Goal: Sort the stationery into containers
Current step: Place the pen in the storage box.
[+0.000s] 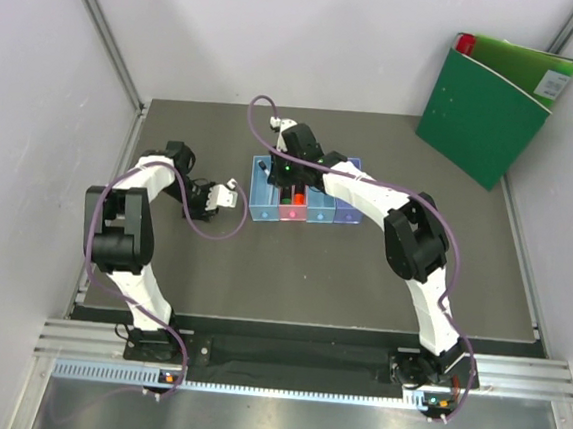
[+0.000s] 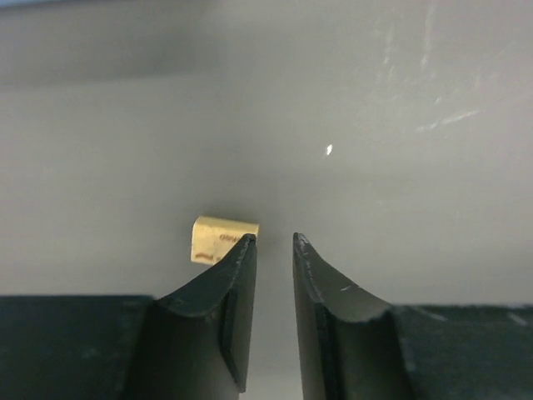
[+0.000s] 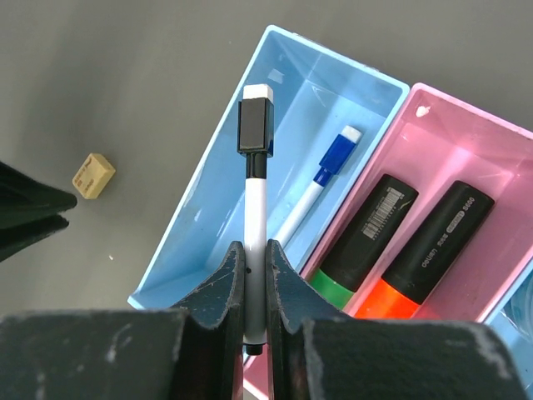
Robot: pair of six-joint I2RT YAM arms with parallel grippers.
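Observation:
My right gripper [image 3: 255, 250] is shut on a thin white pen [image 3: 255, 196] with a black cap, held over the light blue bin [image 3: 300, 108]. Inside that bin lies a white pen with a blue cap [image 3: 321, 182]. The pink bin [image 3: 454, 137] beside it holds two black markers, one green-ended [image 3: 366, 229] and one orange-ended [image 3: 435, 243]. The row of containers [image 1: 347, 212] sits mid-table. My left gripper [image 2: 273, 239] hovers low over the table, jaws a narrow gap apart and empty. A small tan eraser [image 2: 218, 236] lies just beyond its left fingertip.
A big green binder [image 1: 492, 107] leans against the back right wall. The left gripper's dark fingers [image 3: 33, 217] show at the left edge of the right wrist view, close to the eraser [image 3: 93, 176]. Grey walls bound the table on three sides.

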